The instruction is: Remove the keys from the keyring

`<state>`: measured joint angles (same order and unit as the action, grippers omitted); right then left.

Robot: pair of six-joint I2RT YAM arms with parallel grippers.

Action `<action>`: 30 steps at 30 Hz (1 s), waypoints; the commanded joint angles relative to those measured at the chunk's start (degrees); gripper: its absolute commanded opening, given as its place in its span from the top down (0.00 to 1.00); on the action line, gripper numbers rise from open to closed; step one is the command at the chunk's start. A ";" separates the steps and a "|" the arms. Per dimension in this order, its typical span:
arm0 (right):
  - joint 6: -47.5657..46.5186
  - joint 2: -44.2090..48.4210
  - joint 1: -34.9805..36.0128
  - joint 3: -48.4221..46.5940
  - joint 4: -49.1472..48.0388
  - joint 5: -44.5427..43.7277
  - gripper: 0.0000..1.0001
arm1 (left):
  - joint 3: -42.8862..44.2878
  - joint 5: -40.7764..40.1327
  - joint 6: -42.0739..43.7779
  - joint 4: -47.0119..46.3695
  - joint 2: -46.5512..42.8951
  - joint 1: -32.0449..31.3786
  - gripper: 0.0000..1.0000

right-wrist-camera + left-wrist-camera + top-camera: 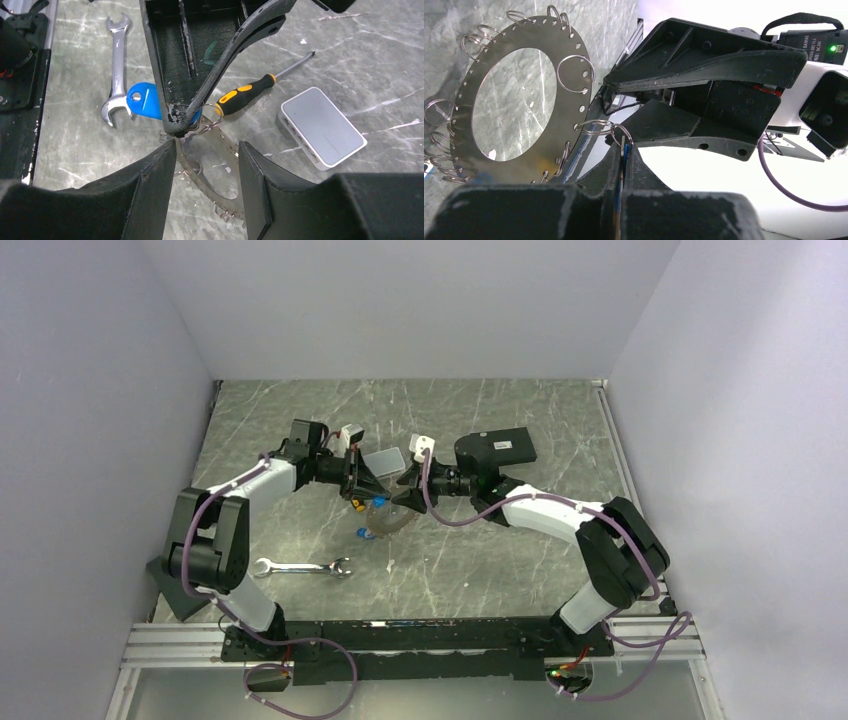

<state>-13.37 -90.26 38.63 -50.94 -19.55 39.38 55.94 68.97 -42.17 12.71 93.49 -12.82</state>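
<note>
The keyring [569, 85] is a thin grey metal disc with a large hole and small wire loops round its rim. It also shows in the top view [394, 523] and the right wrist view [226, 176]. My left gripper [624, 148] is shut on a blue key [625, 151] that hangs from the rim by a small split ring. My right gripper [206, 186] is open and faces the left gripper, its fingers [150, 192] either side of the keyring just above it. A second blue key [141, 100] lies beside the ring near the wrench.
A silver wrench [117, 65] lies on the marble table [480, 570] in front of the ring. A yellow-and-black screwdriver [246, 93] and a white box [322, 126] lie behind it. A dark box [505, 448] sits further right.
</note>
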 commanded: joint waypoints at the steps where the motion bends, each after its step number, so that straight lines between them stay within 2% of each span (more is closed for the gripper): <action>1: 5.75 0.36 0.22 2.05 -11.17 -0.82 0.48 | -0.66 2.96 -3.92 -4.52 -2.94 0.25 1.00; 12: 6.92 -1.38 0.48 2.34 -13.91 -1.60 0.49 | -1.97 3.34 -5.73 -6.97 -3.83 0.25 1.00; 21: 6.08 -2.19 0.51 2.30 -14.58 -2.70 0.56 | -2.71 3.61 -6.58 -8.21 -4.12 0.29 1.00; 24: 5.51 -2.53 0.55 2.60 -15.30 -3.48 0.60 | -2.94 3.80 -6.87 -8.61 -4.27 0.26 1.00; 30: 4.47 -2.29 0.53 4.23 -17.69 -4.45 0.77 | -3.12 4.32 -6.83 -8.47 -4.46 0.34 1.00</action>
<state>-7.73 -92.64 39.00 -47.77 -32.14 36.18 53.12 69.84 -47.79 6.17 91.46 -12.40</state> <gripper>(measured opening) 0.257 0.029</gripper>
